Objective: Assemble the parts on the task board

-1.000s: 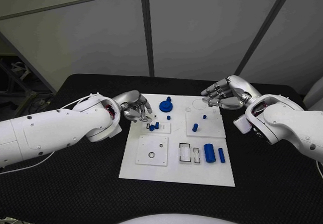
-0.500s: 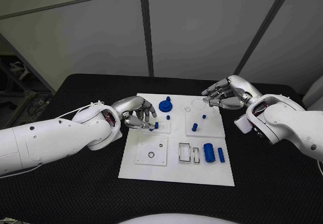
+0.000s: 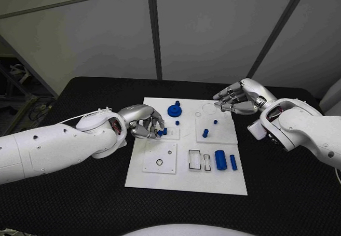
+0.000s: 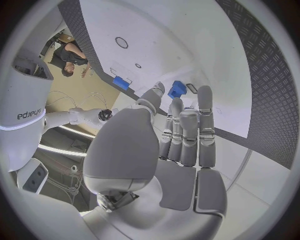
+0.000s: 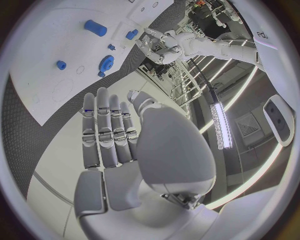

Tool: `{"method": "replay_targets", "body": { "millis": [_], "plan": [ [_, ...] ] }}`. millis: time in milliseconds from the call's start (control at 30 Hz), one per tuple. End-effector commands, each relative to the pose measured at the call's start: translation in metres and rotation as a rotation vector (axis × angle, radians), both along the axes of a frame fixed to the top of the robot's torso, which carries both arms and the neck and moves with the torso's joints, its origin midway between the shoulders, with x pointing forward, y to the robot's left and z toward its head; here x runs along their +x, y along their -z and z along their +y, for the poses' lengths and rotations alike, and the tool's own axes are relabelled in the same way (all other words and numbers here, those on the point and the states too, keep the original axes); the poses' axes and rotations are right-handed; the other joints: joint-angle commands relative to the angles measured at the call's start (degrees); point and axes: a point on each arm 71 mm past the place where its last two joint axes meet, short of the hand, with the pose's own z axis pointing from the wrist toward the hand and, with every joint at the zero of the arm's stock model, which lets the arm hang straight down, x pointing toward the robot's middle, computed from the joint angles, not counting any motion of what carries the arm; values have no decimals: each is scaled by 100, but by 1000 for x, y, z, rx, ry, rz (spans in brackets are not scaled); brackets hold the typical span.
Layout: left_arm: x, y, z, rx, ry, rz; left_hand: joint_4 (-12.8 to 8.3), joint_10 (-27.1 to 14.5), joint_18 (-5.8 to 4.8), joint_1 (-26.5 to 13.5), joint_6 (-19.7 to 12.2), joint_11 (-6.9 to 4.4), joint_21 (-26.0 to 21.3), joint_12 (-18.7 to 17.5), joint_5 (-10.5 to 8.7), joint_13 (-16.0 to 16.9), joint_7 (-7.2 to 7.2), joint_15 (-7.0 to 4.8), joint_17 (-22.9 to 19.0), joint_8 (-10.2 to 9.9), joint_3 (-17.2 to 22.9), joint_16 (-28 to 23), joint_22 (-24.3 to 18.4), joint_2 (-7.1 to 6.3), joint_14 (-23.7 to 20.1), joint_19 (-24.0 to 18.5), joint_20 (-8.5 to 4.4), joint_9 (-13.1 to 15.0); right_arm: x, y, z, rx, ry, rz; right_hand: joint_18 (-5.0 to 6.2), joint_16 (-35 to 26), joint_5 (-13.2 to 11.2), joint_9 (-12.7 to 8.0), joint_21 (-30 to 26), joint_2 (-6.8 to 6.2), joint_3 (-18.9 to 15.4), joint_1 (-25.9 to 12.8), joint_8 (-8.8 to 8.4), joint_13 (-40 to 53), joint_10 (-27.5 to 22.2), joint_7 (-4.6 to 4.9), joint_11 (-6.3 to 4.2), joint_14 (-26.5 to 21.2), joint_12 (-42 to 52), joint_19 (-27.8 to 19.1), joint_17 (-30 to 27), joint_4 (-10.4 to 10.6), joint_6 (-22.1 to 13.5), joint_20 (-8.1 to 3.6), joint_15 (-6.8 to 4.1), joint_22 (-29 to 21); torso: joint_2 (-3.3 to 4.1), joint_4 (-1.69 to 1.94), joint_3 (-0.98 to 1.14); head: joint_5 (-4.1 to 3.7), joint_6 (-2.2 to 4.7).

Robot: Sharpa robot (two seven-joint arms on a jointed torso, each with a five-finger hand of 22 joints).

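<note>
The white task board (image 3: 185, 178) lies in the middle of the black table. My left hand (image 3: 144, 123) hovers over its left edge, fingers bent down at two small blue parts (image 3: 161, 132). In the left wrist view the fingertips (image 4: 177, 103) end right at one small blue part (image 4: 178, 89), with a second (image 4: 121, 82) a little apart; nothing sits inside the hand. My right hand (image 3: 238, 100) hangs above the board's far right corner with loosely bent fingers and holds nothing. A round blue gear (image 3: 174, 112) stands at the far middle.
Blue pegs (image 3: 206, 134) stand on the right-hand plate. A thick blue cylinder (image 3: 221, 161) and a thin one (image 3: 233, 163) lie beside two rectangular slots (image 3: 194, 159). A square plate with a ring hole (image 3: 160, 163) sits near left. The right wrist view shows the gear (image 5: 107, 63).
My left hand has reached rightward over the board's edge, its fingers still bent down at the small blue parts. The right hand has stayed put.
</note>
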Motion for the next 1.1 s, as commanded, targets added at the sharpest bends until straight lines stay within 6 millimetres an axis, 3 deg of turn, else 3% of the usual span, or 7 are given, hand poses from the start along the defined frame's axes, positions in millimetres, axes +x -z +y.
{"method": "replay_targets", "body": {
  "millis": [33, 1100],
  "plan": [
    [1, 1, -1, 45, 18, -10, 9, -49, -63, 53, 25, 17, 45, 70, -8, 16, -4, 4, 51, -39, -45, 88, 29, 8, 49, 50, 5, -42, 0, -2, 1, 0, -5, -11, 65, -24, 39, 0, -36, 19, 10, -26, -20, -6, -7, 2, 22, 44, -34, 40, 9, -15, 9, -3, -9, -8, -4, 1, 3, -9, 0],
    [8, 10, -5, 108, 7, 49, 42, -52, -59, 161, 202, -13, 146, 309, -3, 46, -37, -16, 271, -18, -85, 415, 173, 128, 170, 69, -10, -180, 0, -1, 2, 0, -7, -11, 64, -32, 40, 0, -42, 23, 12, -34, -22, -13, -1, 5, 25, 49, -40, 44, 11, -12, 10, -3, -7, -11, -7, 10, 4, -28, -53]
  ]
}}
